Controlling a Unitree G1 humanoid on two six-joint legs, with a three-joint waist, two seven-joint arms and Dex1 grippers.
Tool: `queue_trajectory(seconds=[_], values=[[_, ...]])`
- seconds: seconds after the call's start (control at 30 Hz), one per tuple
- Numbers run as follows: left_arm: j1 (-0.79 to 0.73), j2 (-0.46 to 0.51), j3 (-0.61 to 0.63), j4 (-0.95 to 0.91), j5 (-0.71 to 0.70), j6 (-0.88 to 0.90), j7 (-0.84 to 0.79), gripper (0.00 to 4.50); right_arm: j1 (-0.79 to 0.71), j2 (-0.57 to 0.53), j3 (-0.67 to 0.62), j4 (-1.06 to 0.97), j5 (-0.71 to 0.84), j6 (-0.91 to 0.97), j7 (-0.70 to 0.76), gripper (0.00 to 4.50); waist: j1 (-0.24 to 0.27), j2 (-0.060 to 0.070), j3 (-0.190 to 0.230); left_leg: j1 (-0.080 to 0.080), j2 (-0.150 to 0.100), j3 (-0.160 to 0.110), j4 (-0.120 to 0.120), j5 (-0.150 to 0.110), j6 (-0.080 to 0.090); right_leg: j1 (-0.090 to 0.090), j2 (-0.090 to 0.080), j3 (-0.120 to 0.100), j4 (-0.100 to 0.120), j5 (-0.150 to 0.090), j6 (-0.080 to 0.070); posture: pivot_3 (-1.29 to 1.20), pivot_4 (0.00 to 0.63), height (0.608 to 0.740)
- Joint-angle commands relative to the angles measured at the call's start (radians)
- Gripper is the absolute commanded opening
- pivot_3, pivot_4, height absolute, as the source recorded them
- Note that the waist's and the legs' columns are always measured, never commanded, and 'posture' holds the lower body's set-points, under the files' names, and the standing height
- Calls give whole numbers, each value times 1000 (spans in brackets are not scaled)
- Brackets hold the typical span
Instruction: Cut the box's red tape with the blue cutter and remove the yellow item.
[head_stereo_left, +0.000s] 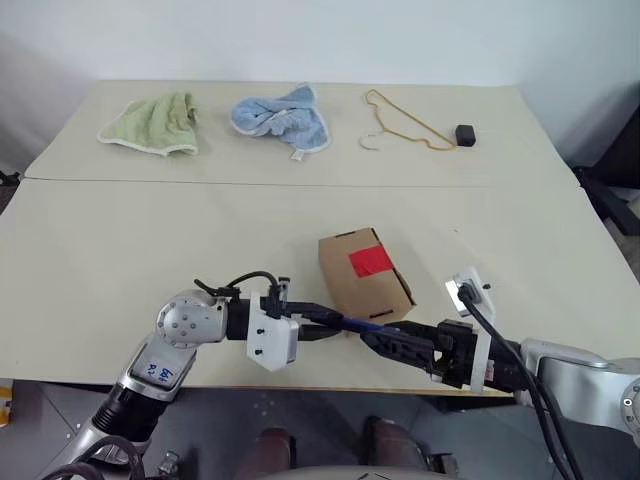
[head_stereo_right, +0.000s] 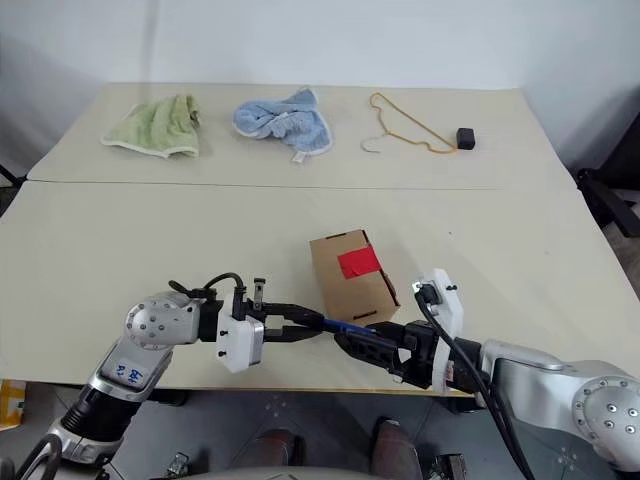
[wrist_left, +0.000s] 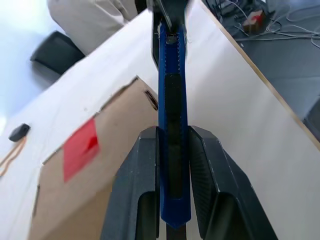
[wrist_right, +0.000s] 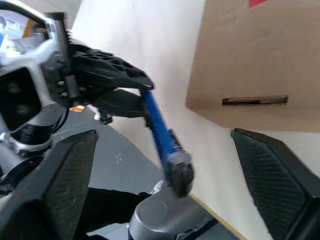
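The box (head_stereo_left: 365, 275), a small brown carton, stands near the table's front edge with the red tape (head_stereo_left: 371, 261) on its top and a slot (wrist_right: 255, 100) in one side. Just in front of it, my left gripper (head_stereo_left: 320, 320) is shut on the blue cutter (head_stereo_left: 358, 323), which points to the right; its fingers (wrist_left: 142, 185) clamp the blue body (wrist_left: 172, 100). My right gripper (wrist_right: 165, 134) faces it, open, with the cutter's dark end (wrist_right: 177, 172) between its wide-spread fingers (wrist_right: 272, 175), touching neither. The yellow item is partly in view.
At the back of the table lie a green cloth (head_stereo_left: 152, 124), a blue cloth (head_stereo_left: 283, 115), a thin tan hanger (head_stereo_left: 405, 125) and a small black block (head_stereo_left: 465, 135). Both grippers hang above the table, just inside its front edge (head_stereo_left: 330, 385).
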Motion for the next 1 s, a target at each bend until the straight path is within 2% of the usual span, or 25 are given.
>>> queue_trajectory(seconds=[0.03, 0.17, 0.67, 1.0], values=[[-16, -8, -10, -14, 0, 1, 15, 463, -39, 25, 14, 9, 18, -8, -32, 3313, -1, 0, 0, 0, 0, 0, 0, 0, 0, 0, 0, 0, 0, 0, 0, 0, 150, 740], [-20, -9, -14, -11, 2, 1, 17, 463, -62, 46, 15, 29, 18, 0, -43, 1891, -1, 0, 0, 0, 0, 0, 0, 0, 0, 0, 0, 0, 0, 0, 0, 0, 150, 740], [-33, -16, -20, 4, 14, -6, 25, 463, 2, 13, -41, 41, 18, 54, 31, 1891, -1, 0, 0, 0, 0, 0, 0, 0, 0, 0, 0, 0, 0, 0, 0, 0, 150, 740], [-32, -14, -21, -4, 9, -1, 21, 463, -16, 23, -43, 61, 18, 56, 37, 1891, -1, 0, 0, 0, 0, 0, 0, 0, 0, 0, 0, 0, 0, 0, 0, 0, 150, 740]])
